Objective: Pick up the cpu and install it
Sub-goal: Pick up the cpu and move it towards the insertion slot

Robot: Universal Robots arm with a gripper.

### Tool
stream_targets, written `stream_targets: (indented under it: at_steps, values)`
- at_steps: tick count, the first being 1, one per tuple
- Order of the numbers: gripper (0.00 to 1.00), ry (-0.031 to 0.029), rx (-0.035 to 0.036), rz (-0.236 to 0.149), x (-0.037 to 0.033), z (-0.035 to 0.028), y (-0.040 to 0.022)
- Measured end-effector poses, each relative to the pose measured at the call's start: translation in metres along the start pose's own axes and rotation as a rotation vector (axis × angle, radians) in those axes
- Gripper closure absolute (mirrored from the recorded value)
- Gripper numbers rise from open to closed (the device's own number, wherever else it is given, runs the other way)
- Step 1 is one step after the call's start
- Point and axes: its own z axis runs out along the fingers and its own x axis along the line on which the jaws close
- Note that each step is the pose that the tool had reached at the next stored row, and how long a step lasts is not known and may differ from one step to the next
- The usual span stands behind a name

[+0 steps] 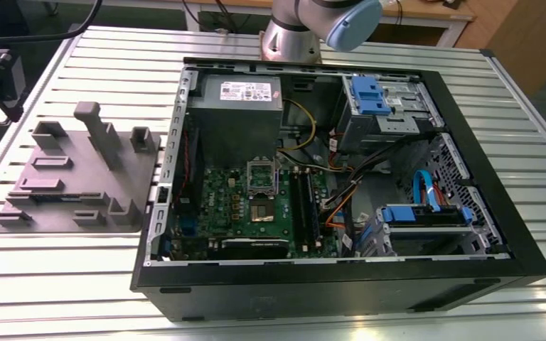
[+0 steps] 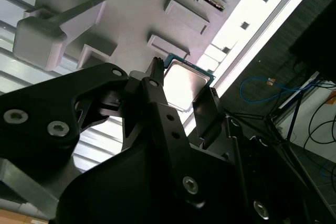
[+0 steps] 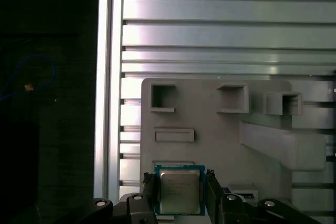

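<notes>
The cpu (image 3: 179, 191), a small square chip with a silvery top and green rim, sits between the two black fingers of my gripper (image 3: 180, 188) in both wrist views. The fingers (image 3: 149, 186) press against its opposite edges, so the gripper is shut on it. In the second wrist view the cpu (image 2: 184, 83) hangs over the edge of the grey fixture plate (image 2: 131, 9), with my gripper (image 2: 181, 85) around it. The green motherboard (image 1: 254, 206) lies inside the open computer case (image 1: 349, 284). Its square metal-framed socket (image 1: 259, 211) has a dark centre.
The grey fixture plate (image 1: 74, 177), with raised posts and pockets, lies on the slatted metal table (image 1: 65, 284) at the exterior view's left, beside the case. Inside the case are a grey power-supply box (image 1: 239, 106), blue drive brackets (image 1: 425, 213) and loose cables (image 1: 349, 192).
</notes>
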Motion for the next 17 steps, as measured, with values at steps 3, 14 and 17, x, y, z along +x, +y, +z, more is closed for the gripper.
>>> stream_targets:
  at_steps: [3,14,17]
  values:
    - [0.53,-0.0001,-0.0001,0.000,0.0000,-0.0012,0.0001]
    - [0.53,0.0001,0.0005,0.000,0.0000,-0.0022,0.0001]
    - [0.53,0.0000,0.0006,0.000,-0.0001,-0.0022,0.0001]
